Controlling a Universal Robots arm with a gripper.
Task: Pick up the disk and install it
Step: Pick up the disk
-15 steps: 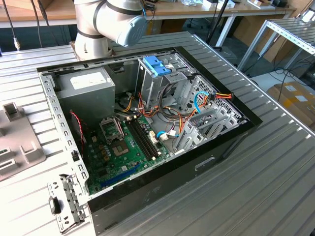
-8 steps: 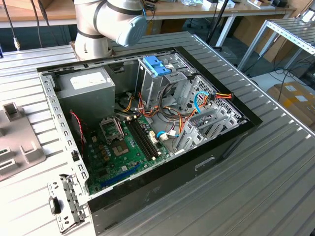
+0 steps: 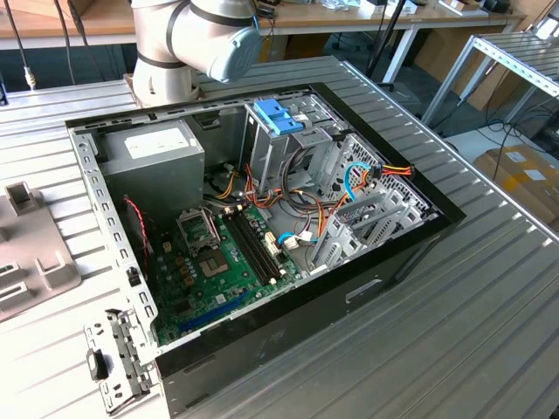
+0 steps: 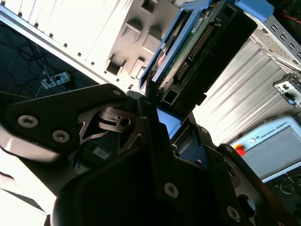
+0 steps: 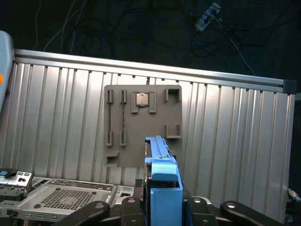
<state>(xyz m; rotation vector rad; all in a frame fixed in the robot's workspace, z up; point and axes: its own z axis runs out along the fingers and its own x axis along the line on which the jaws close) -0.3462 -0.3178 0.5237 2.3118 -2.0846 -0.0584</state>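
The disk [image 5: 162, 176] stands on edge between my fingers, its bright blue side rail facing the first wrist view. In the second wrist view the disk [image 4: 197, 52] shows its green circuit board and dark body, framed by the blue rails. My gripper [image 5: 162, 209] is shut on the disk, with one dark finger [image 4: 141, 117] pressed against its near end. It is held in the air over the ribbed metal table, above a grey fixture plate [image 5: 141, 122]. In the exterior view the arm's grey joint [image 3: 210, 35] sits behind the open computer case [image 3: 410, 253].
Inside the case are a grey power supply box [image 3: 153, 148], a green motherboard [image 3: 218, 262], and a metal drive cage [image 3: 349, 175] with a light-blue bracket [image 3: 278, 116] and loose cables. A perforated metal panel [image 5: 61, 197] and a loose bracket [image 3: 118, 358] lie on the table.
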